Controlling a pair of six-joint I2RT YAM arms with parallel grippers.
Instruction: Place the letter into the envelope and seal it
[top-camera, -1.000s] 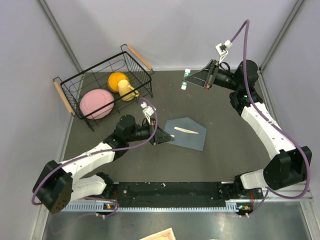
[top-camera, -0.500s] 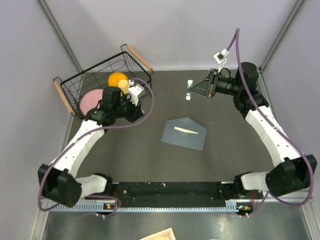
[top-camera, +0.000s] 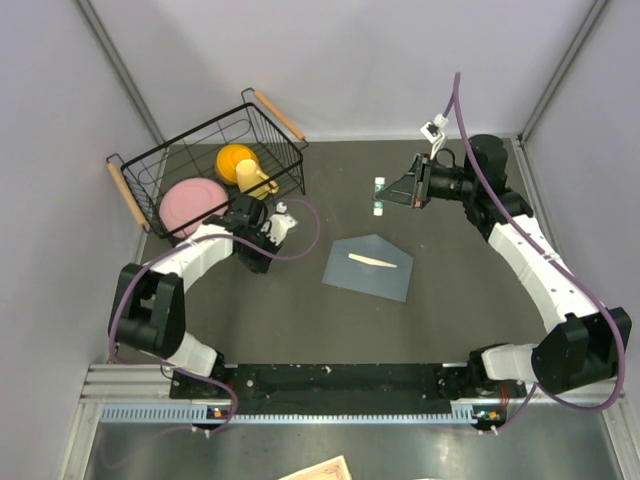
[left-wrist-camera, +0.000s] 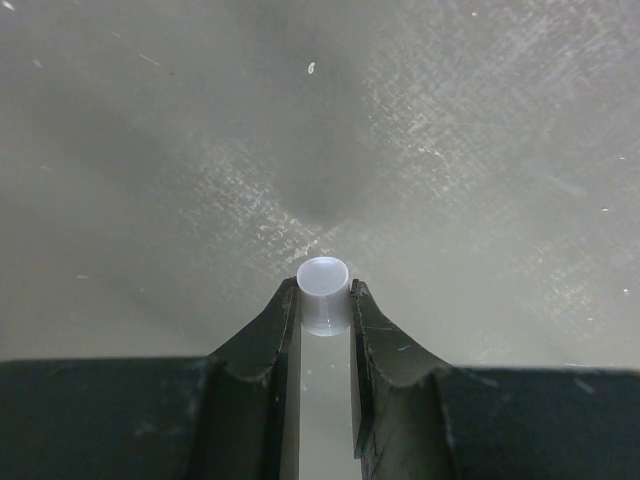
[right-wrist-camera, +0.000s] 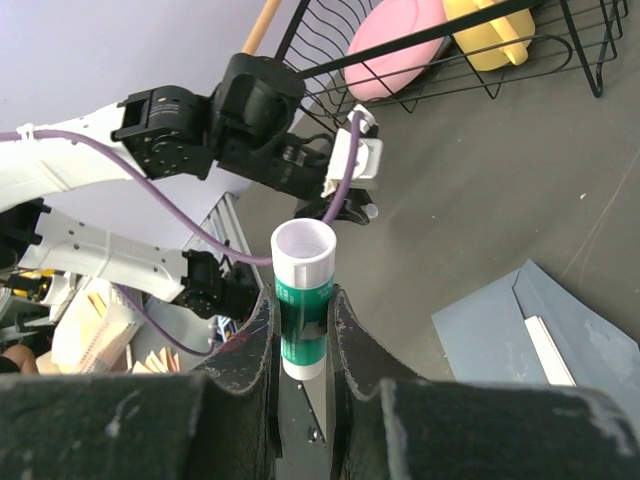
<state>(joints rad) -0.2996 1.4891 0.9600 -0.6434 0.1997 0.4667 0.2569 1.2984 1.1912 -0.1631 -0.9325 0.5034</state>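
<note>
A flat blue-grey paper envelope (top-camera: 385, 280) is laid on the matt, dark grey table (top-camera: 450, 310), roughly midway between the two arms, with its pointed triangular flap turned open toward the back wall. Only a narrow, pale cream strip of the letter (top-camera: 372, 261) is seen, lying slanted across the envelope just below the flap fold; how much of it is tucked inside cannot be told.

A black wire basket (top-camera: 150, 160) with two round wooden handles is set at the back left. A smooth pink round plate (top-camera: 190, 205) and a glossy yellow vessel (top-camera: 238, 160) are held in it.

The left gripper (left-wrist-camera: 324, 310) is pointed down at the speckled table surface near the basket, well apart from the envelope. Its dark fingers are drawn in to a narrow gap and are closed on a small translucent white plastic cap (left-wrist-camera: 323, 290), a short cylinder gripped by its sides at the very fingertips. Whether the cap touches the table cannot be told.

The right gripper (right-wrist-camera: 303, 300) is held near the back of the table, beyond the envelope's flap. Its scuffed black fingers are nearly closed and are clamped on a round glue stick (right-wrist-camera: 303, 285), a white plastic tube with a green printed band. The tube is gripped across the green band, and its uncapped white rim stands out past the fingertips
</note>
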